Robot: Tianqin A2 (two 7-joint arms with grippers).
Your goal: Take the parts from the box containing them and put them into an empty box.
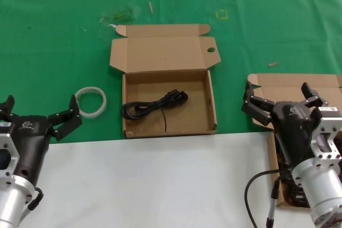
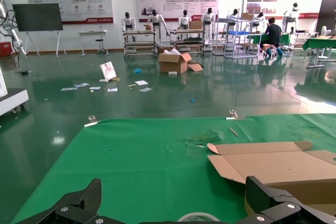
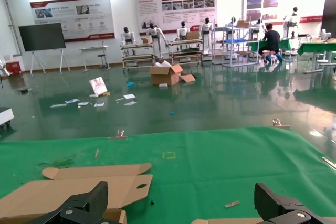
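Left black gripper (image 1: 40, 111) raised beside white tape ring (image 1: 91, 101), jaws apart, empty. Right black gripper (image 1: 285, 97) above plain-tabbed brown cardboard box (image 1: 288, 83), jaws apart.

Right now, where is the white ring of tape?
In the head view, the white ring of tape lies on the green cloth, between the left gripper and the holed-tab cardboard box.

A black looped power cord (image 1: 155, 105) lies in a brown cardboard box (image 1: 211, 105) on green cloth (image 1: 53, 41), near a white tape ring (image 1: 91, 101).
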